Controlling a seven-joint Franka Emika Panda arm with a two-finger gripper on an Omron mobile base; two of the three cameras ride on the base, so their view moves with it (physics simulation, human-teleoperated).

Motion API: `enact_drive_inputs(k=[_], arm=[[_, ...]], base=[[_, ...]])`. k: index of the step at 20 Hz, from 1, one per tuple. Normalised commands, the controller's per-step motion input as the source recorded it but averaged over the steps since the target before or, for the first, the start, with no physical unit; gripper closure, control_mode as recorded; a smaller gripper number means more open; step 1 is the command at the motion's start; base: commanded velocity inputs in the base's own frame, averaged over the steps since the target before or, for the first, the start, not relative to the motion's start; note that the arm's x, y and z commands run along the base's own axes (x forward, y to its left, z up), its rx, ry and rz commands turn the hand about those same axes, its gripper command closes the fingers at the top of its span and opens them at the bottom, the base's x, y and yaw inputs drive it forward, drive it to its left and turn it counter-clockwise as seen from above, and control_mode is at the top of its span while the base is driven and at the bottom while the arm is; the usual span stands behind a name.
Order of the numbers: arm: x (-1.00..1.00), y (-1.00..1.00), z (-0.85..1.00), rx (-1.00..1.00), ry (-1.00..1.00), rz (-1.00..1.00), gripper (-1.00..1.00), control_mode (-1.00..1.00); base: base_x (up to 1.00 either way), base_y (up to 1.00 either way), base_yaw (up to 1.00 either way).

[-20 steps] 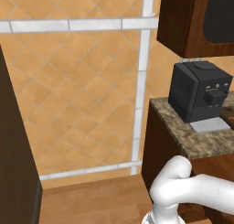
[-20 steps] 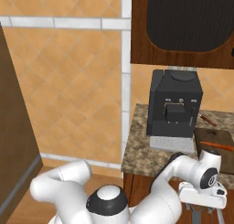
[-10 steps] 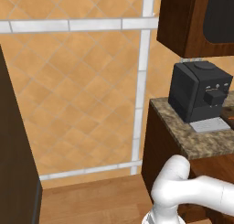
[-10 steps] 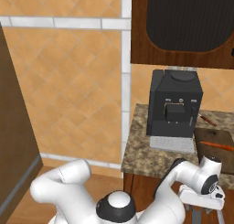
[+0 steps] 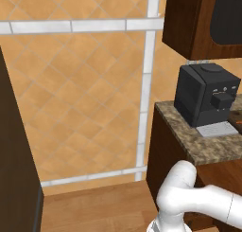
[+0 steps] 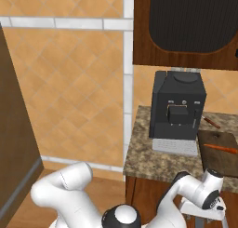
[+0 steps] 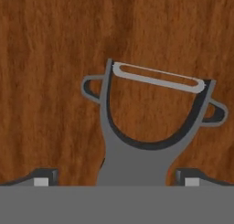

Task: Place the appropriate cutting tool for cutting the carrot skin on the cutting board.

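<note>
A grey Y-shaped peeler with a pale blade across its top lies flat against a brown wood-grain surface in the hand view. My gripper is open: its dark fingertips stand wide on either side of the peeler's handle, with a gap on each side. In the right base view my wrist hangs low in front of the counter's edge. On the counter a dark wooden cutting board carries an orange carrot.
A black coffee machine stands on the speckled stone counter, left of the board. A slim red-handled item lies behind the board. A dark wall cabinet hangs above. A tiled wall and wooden floor lie to the left.
In the right base view my wrist has sunk a little at the lower right. The counter, coffee machine and board have not moved.
</note>
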Motion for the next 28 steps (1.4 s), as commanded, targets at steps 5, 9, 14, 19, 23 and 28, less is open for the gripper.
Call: enact_drive_inputs(k=[5,9,14,19,23,28], arm=[[-0.02,0.06,-0.60,0.00,-0.02,0.00,1.00,-1.00],[-0.18,0.18,-0.45,0.00,-0.03,0.00,1.00,-1.00],[-0.30,0.43,-0.07,0.00,0.01,0.00,1.00,-1.00],[-0.57,0.16,0.63,0.00,-0.02,0.04,1.00,-1.00],[-0.79,0.10,0.96,0.00,-0.06,0.21,1.00,-1.00],[-0.71,0.11,1.00,0.00,-0.08,0.24,1.00,-1.00]], base=[[0.00,0.00,0.00],[0.00,0.00,0.00],[0.00,0.00,0.00],[0.00,0.00,0.00],[0.00,0.00,0.00],[0.00,0.00,0.00]])
